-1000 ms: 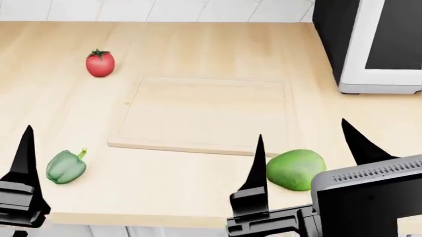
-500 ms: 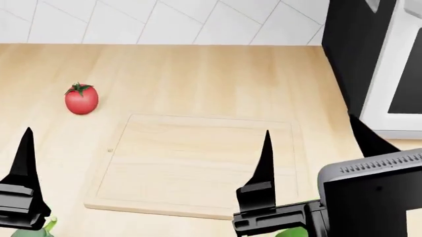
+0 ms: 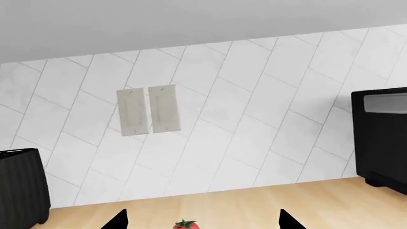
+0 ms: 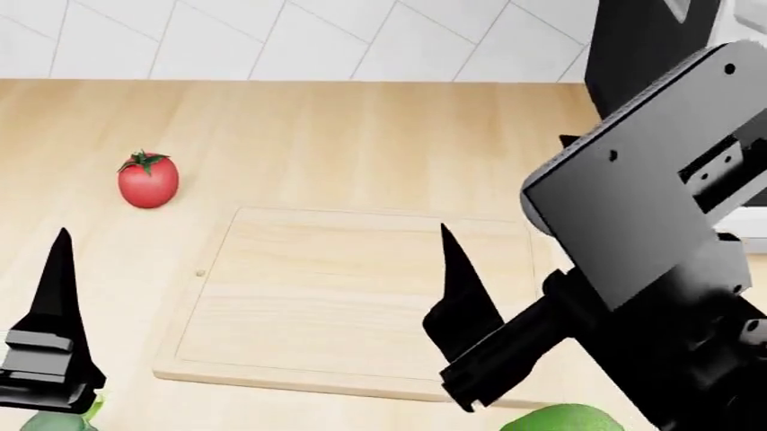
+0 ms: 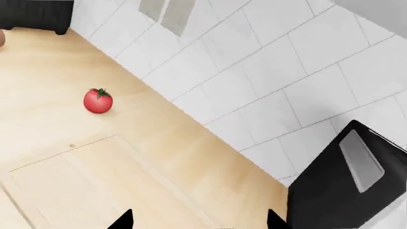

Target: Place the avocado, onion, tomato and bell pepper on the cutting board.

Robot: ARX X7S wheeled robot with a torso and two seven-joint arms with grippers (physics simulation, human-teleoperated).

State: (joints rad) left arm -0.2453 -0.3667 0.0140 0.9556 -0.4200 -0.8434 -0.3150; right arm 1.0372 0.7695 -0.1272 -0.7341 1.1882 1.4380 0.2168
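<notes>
At the middle of the head view lies the cutting board on the wooden surface, bare. The tomato sits at upper left, the avocado at the bottom edge. Both tools, left and right, stand wide, holding nothing.

Tomato off cutting board (board bare).

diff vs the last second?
Head view tilted up first. Then the right arm rose and rolled, and its end effector shifted slightly left over the cutting board. Nothing grasped. Tomato, board and left end effector unchanged since.
</notes>
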